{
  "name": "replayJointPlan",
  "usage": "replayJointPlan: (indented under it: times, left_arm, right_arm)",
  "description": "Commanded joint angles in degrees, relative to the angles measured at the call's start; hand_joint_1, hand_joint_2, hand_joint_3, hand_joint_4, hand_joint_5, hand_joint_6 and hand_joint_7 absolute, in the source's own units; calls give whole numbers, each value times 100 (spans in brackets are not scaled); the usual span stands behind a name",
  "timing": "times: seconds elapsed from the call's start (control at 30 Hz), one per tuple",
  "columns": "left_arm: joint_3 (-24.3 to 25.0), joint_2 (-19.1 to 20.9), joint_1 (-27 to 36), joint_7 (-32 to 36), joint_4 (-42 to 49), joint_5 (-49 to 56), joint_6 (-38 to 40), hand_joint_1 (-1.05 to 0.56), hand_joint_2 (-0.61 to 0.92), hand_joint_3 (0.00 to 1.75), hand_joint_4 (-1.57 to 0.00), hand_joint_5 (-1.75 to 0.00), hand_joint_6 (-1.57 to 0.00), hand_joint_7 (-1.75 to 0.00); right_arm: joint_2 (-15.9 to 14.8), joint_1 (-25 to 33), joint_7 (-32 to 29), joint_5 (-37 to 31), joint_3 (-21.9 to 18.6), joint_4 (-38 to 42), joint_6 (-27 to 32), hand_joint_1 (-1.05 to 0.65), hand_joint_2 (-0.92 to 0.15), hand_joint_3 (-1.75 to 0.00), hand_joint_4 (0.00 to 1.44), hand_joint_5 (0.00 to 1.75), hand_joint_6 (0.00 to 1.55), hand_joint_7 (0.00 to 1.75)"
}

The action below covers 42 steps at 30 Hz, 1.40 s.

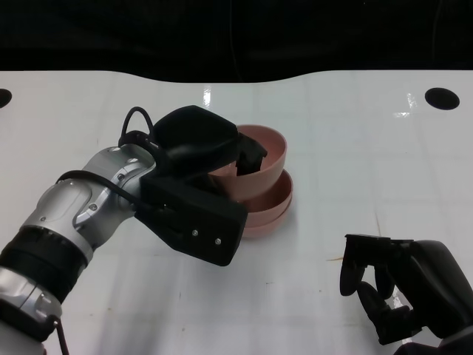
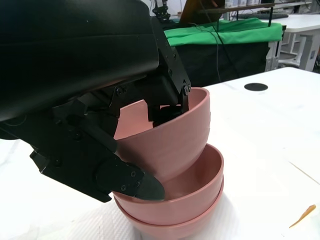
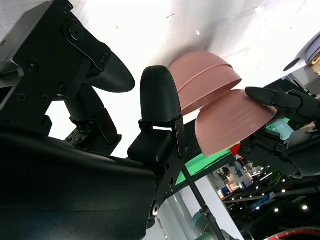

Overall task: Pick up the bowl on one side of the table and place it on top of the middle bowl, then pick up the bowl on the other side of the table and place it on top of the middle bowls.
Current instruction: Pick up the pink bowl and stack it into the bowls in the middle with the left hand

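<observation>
The left hand (image 1: 194, 185) grips the top pink bowl (image 2: 167, 132) by its rim, fingers hooked inside and the thumb pressed on the outer wall. That bowl is tilted, its low side resting inside the two pink bowls already nested (image 2: 185, 205) at the middle of the white desk (image 1: 355, 148). It is not yet seated level, so I judge this to be the last placement of the task, close to completion.

The right hand (image 1: 403, 285) rests low near the desk edge, well apart from the stack, fingers loosely curled and holding nothing.

Risks observed:
- Letting go at this tilt could leave the bowl sitting crooked or sliding off the stack.
- Fingers hooked inside the rim may drag the bowl on withdrawal and shift the whole stack.
- A small orange scrap (image 2: 303, 216) lies on the desk near the stack; no hazard expected.
</observation>
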Motion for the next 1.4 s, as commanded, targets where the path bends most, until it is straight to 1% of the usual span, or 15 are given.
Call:
replayJointPlan:
  times: [0.03, 0.37, 0.4, 0.43, 0.53, 0.6, 0.63, 0.67, 0.73, 0.8, 0.83, 0.9, 1.0, 1.27, 1.4]
  left_arm:
    - [-63, 37, -157, -31, 99, 43, -101, -24, 85, 26, -83, -175, -78, -144]
    - [-134, -61, -181, 39, 380, 37, -237, -25, 87, 35, -81, -175, -76, -140]
    - [-127, -71, -173, 46, 398, 25, -252, -25, 86, 37, -80, -175, -76, -138]
    - [-121, -80, -170, 36, 408, 18, -252, -25, 83, 42, -80, -170, -77, -130]
    - [-108, -86, -168, -118, 352, 6, -155, -26, 78, 47, -76, -142, -82, -94]
    - [-117, -82, -176, -171, 326, 29, -110, -28, 85, 34, -74, -126, -86, -70]
    - [-127, -72, -178, -199, 304, 47, -95, -29, 87, 30, -74, -123, -87, -65]
    - [-133, -58, -176, -202, 288, 58, -114, -31, 90, 26, -73, -114, -85, -55]
    - [-162, -14, -164, -174, 225, 130, -138, -36, 92, 18, -69, -86, -82, -29]
    - [-201, 19, -157, -276, 124, 214, -35, -40, 92, 17, -69, -61, -80, -13]
    - [-217, 35, -149, -377, 37, 247, 52, -44, 92, 18, -63, -46, -74, -6]
    - [-236, 60, -129, -473, -98, 310, 157, -51, 92, 17, -57, -33, -65, -1]
    - [-264, 87, -103, -566, -228, 399, 279, -59, 92, 18, -52, -27, -57, 0]
    - [-339, 173, 13, -686, -514, 514, 432, -68, 92, 26, -44, -19, -50, 0]
    - [-367, 212, 138, -473, -600, 608, 433, -69, 92, 29, -42, -17, -47, 0]
  right_arm:
    - [-2, 39, -24, -32, -15, -50, 34, -7, -14, -161, 96, 175, 85, 153]
    - [25, 58, -13, -71, 5, -120, 102, -7, -13, -160, 96, 175, 85, 153]
    - [26, 60, -5, -69, 4, -128, 110, -7, -14, -160, 96, 175, 85, 153]
    - [26, 61, 5, -64, 2, -136, 118, -7, -14, -160, 96, 175, 85, 152]
    - [19, 72, 21, -60, -2, -169, 125, -7, -13, -160, 96, 175, 85, 152]
    - [18, 73, 19, -58, -3, -173, 118, -8, -13, -160, 96, 175, 85, 151]
    - [15, 69, 10, -58, -3, -157, 104, -8, -13, -160, 96, 175, 85, 151]
    - [13, 63, -6, -63, -3, -138, 88, -8, -13, -160, 96, 175, 85, 151]
    - [12, 58, -36, -65, -4, -111, 54, -7, -13, -159, 96, 175, 85, 151]
    - [17, 66, -21, -62, -4, -126, 78, -7, -13, -159, 96, 175, 85, 150]
    - [17, 70, -10, -61, -3, -137, 89, -7, -13, -159, 96, 175, 85, 150]
    - [18, 71, 7, -47, -1, -141, 90, -7, -13, -160, 96, 175, 85, 151]
    - [22, 63, 6, -61, 3, -145, 105, -8, -14, -160, 96, 175, 86, 151]
    - [9, 54, 13, -56, 1, -153, 87, -8, -14, -161, 97, 175, 85, 152]
    - [13, 60, -2, -56, -6, -168, 77, -7, -13, -160, 97, 175, 85, 150]
